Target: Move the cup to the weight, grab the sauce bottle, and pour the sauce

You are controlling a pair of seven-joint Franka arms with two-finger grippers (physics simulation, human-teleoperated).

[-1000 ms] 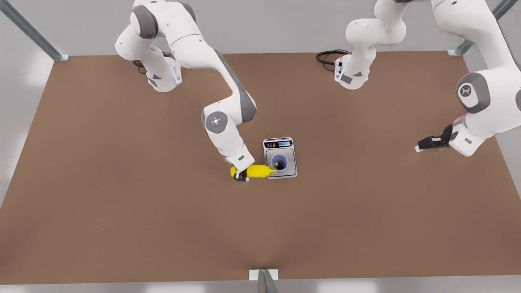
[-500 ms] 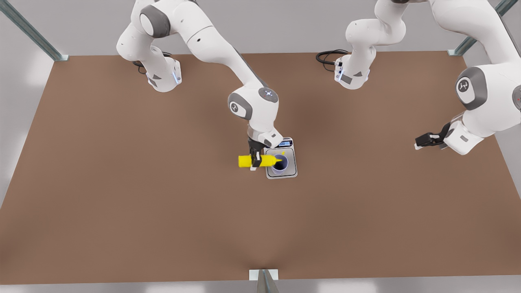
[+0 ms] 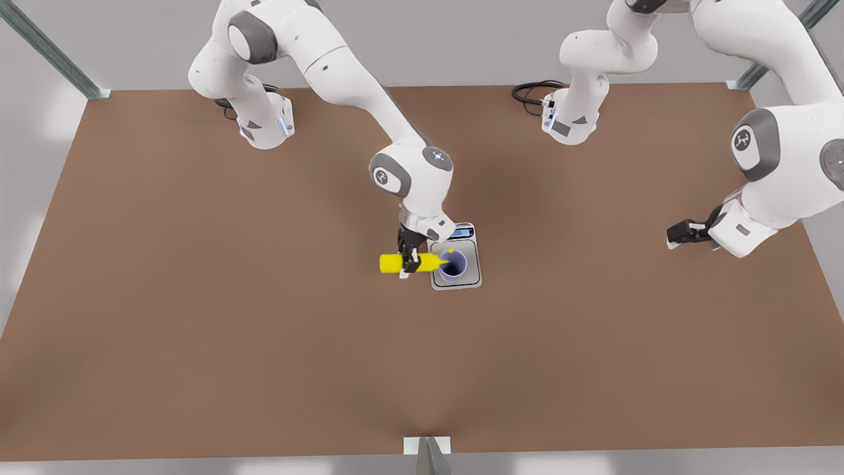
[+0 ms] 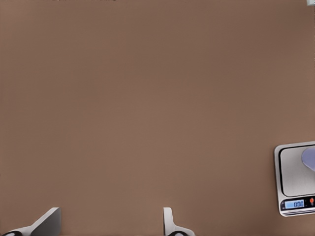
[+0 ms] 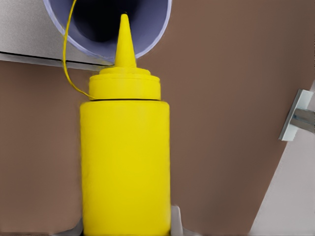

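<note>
Two grippers are noted. The right gripper (image 3: 410,259) is clamped on the sauce bottle (image 3: 403,263), nozzle over the cup (image 3: 453,264) on the weight (image 3: 466,280). The left gripper (image 3: 682,233), waiting at 3 o'clock, is spread, apparently empty. Sauce may miss the rim if tilt drifts.

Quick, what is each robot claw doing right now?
Right gripper: shut on the sauce bottle, nozzle over the cup.
Left gripper: open, holding nothing, waiting off at the front view's right.
</note>
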